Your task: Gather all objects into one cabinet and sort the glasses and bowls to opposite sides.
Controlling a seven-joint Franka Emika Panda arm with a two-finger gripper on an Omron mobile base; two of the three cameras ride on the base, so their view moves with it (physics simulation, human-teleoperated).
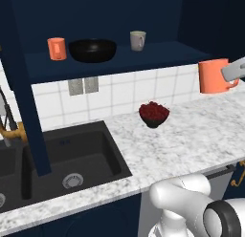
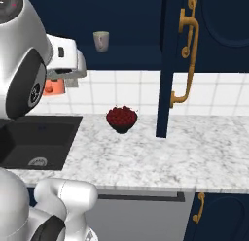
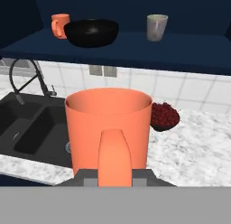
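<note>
- my claw [image 3: 115,175] is clenched on an orange mug [image 3: 108,128] by its handle, aloft over the counter [image 1: 191,140].
- red bowl [image 1: 153,114] waits below.
- next: lift onto the cabinet shelf [image 1: 143,57], toward the beige mug [image 1: 138,40].

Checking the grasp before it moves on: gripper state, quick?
Gripper: closed on the handle of a bright orange handled mug, carried upright above the counter.

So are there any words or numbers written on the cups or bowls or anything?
No, there is nothing to read anywhere.
Orange mug in the gripper: plain, no writing.
Orange mug on the shelf: plain.
Grey-beige mug: a faint dark mark, too small to tell if it is writing.
Black bowl and dark red bowl: no labels.
</note>
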